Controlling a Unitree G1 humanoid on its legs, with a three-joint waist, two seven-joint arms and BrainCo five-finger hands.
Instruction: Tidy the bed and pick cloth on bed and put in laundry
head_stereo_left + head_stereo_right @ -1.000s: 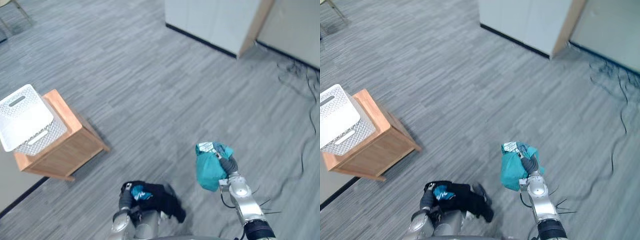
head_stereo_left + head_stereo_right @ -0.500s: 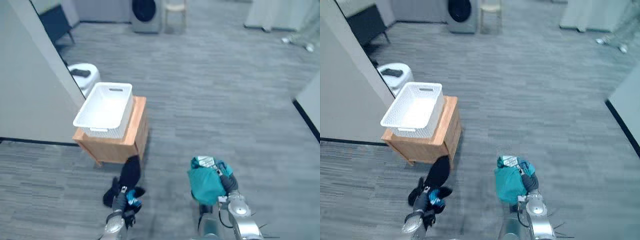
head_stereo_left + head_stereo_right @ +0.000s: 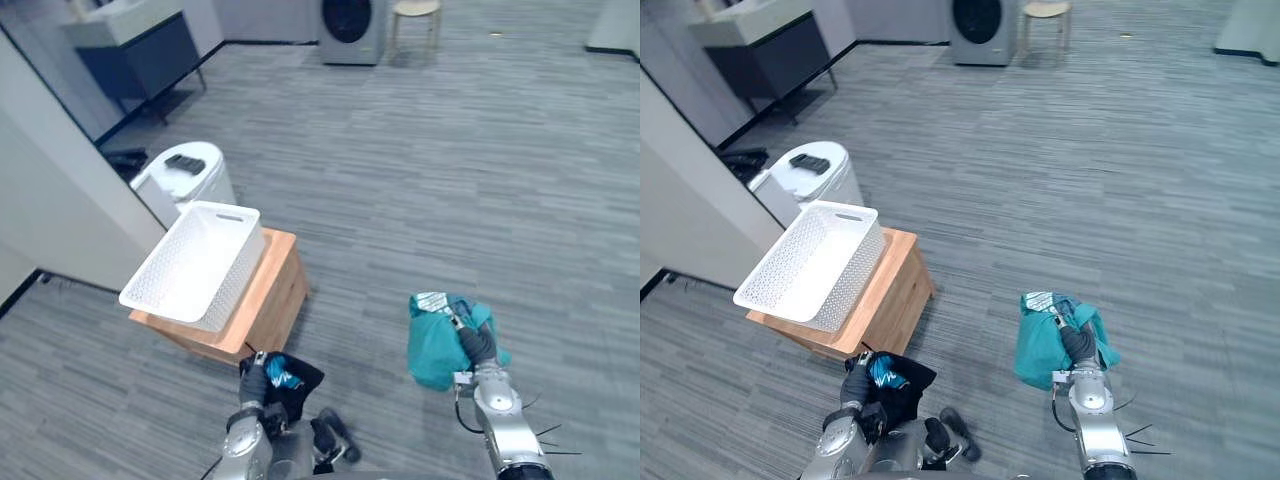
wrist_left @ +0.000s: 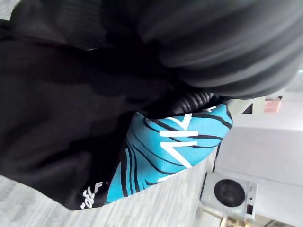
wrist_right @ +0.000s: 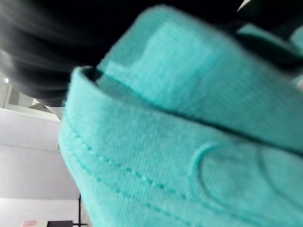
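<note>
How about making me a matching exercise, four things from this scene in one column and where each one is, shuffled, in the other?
Things:
1. teal cloth
2. black cloth
3. white basket
4. washing machine

Places:
A. on the wooden stand
B. in the left hand
C. far across the floor, beside a stool
D. in the right hand

Pairs: 1-D, 2-B, 3-A, 4-C

Basket (image 3: 238, 272) on stand (image 3: 272, 292), bin (image 3: 193, 178) just behind, washer (image 3: 350, 22) far back.
</note>
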